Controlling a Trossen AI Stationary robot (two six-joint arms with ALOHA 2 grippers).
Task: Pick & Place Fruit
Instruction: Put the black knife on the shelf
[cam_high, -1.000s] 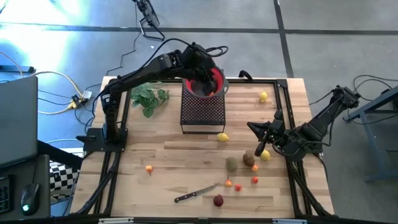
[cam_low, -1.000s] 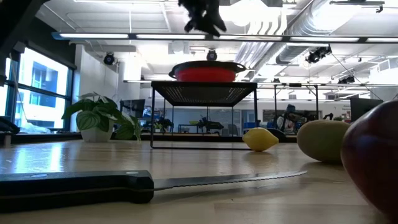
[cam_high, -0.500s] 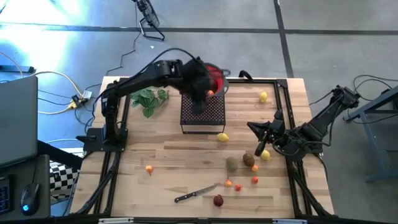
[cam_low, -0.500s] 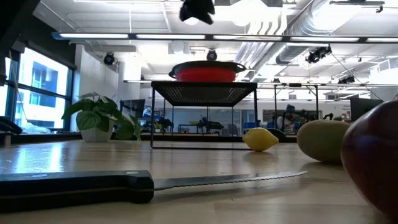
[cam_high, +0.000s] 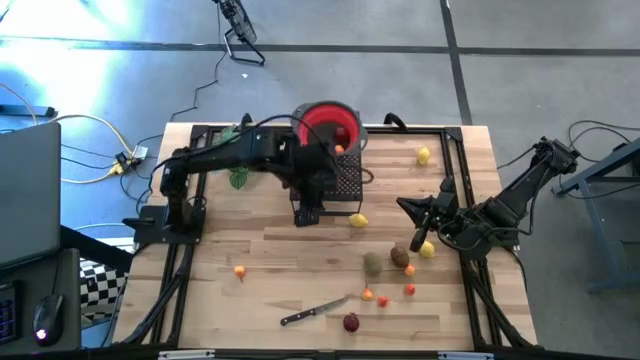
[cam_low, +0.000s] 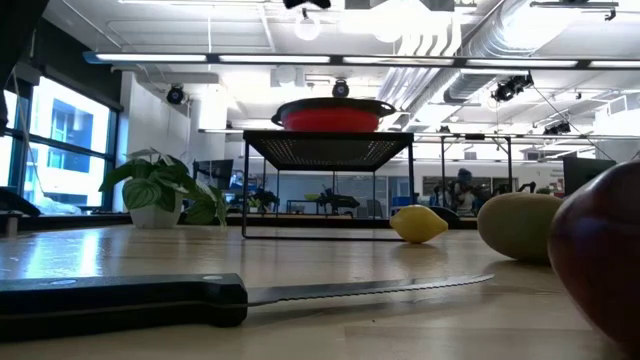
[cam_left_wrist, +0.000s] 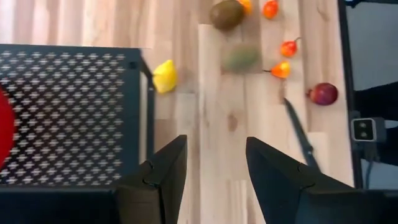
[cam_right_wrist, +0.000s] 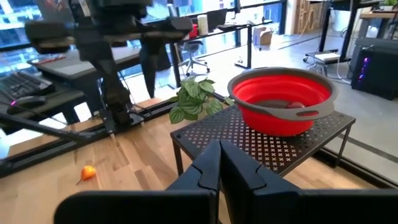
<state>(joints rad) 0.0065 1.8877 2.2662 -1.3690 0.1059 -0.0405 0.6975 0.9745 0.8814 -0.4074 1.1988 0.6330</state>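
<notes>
Above the black mesh stand (cam_high: 335, 180) the left gripper (cam_high: 308, 205) hangs empty, its two fingers (cam_left_wrist: 165, 171) set moderately apart with only bare wood between them in the left wrist view. Only the high view takes in the whole wooden table (cam_high: 250, 300): a red bowl (cam_high: 328, 125) on the stand with a small orange fruit (cam_high: 340, 150) at its rim, a lemon (cam_high: 358, 221) just beside the stand's near corner, another lemon (cam_high: 424, 155) alone toward the far right edge, a third (cam_high: 427, 249) by the right gripper (cam_high: 416, 243), and a lone orange piece (cam_high: 240, 270) on the left. The right gripper is held high at the right side with its fingers pressed together, holding nothing. From table height, the lemon (cam_low: 418, 223) lies on its side, long axis running across the picture, nub toward the right, with a green oval fruit (cam_low: 520, 226) and a dark red one (cam_low: 600, 270) nearer the lens; a knife (cam_low: 200, 298) lies across the front, blade to the right. The right wrist view shows a dark piece (cam_right_wrist: 295, 105) inside the bowl, and a leafy sprig (cam_right_wrist: 194, 99) beyond the stand.
</notes>
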